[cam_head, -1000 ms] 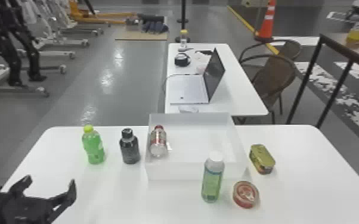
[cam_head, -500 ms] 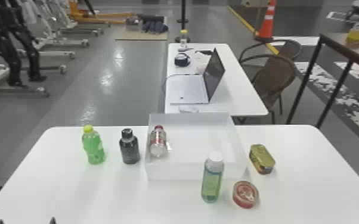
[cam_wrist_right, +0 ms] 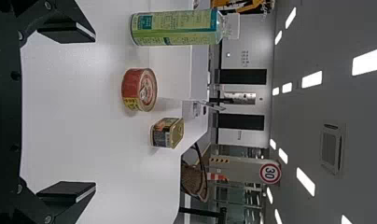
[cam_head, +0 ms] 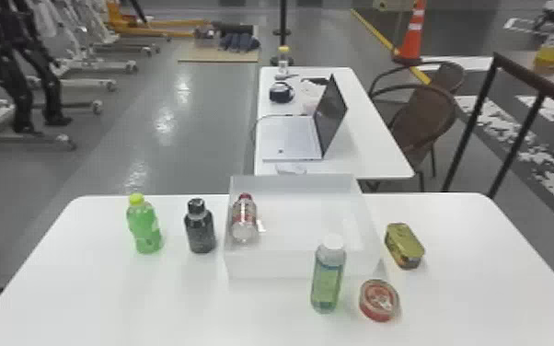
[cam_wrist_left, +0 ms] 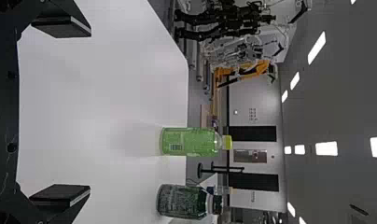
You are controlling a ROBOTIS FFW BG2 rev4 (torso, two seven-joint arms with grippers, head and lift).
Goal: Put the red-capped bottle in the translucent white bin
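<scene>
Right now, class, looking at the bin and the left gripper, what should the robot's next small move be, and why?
Probably just ease the left gripper slightly away from the table, grasping nothing. The red-capped bottle already lies inside the translucent white bin, and that gripper is open and empty, so the task looks done.

yellow-capped bottle, black-capped bottle upright | round can | open laptop

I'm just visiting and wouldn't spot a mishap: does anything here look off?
Nothing looks spilled or damaged. Only the red-capped bottle seems odd: it appears to lie on its side in the bin, while the dark bottle stands upright.
</scene>
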